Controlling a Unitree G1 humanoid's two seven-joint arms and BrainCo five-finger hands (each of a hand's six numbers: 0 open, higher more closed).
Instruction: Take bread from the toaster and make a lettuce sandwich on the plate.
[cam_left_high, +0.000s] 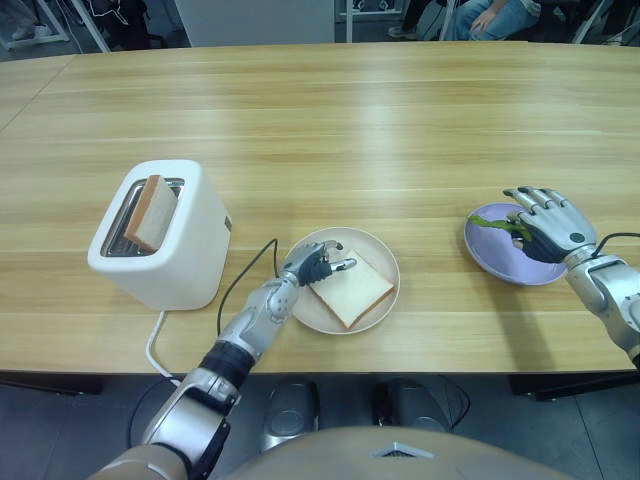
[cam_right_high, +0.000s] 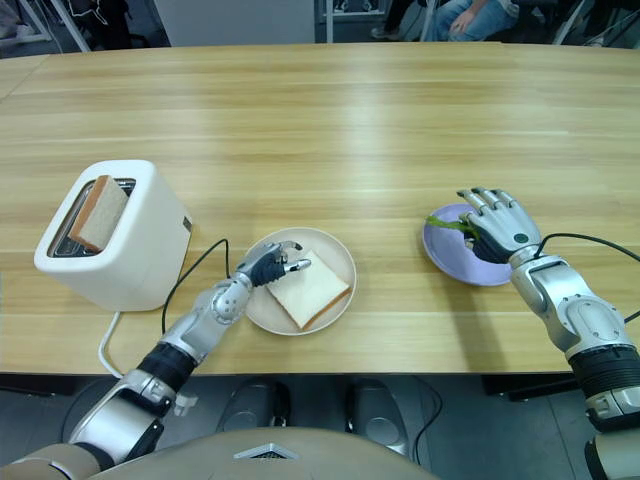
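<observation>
A white toaster (cam_left_high: 185, 245) stands at the left with one bread slice (cam_left_high: 152, 212) sticking up from its slot. A second bread slice (cam_left_high: 352, 288) lies flat on the beige plate (cam_left_high: 380, 256) near the table's front edge. My left hand (cam_left_high: 315, 266) is over the plate's left rim, fingers loosely spread and touching the slice's left corner. At the right, a purple plate (cam_left_high: 488, 250) holds green lettuce (cam_left_high: 497, 222). My right hand (cam_left_high: 548, 225) is over that plate with its fingers spread above the lettuce, hiding part of it.
The toaster's white cable (cam_left_high: 240, 285) runs down to the table's front edge. The wooden table (cam_left_high: 330, 120) stretches wide behind the plates. Seated people show at the far edge.
</observation>
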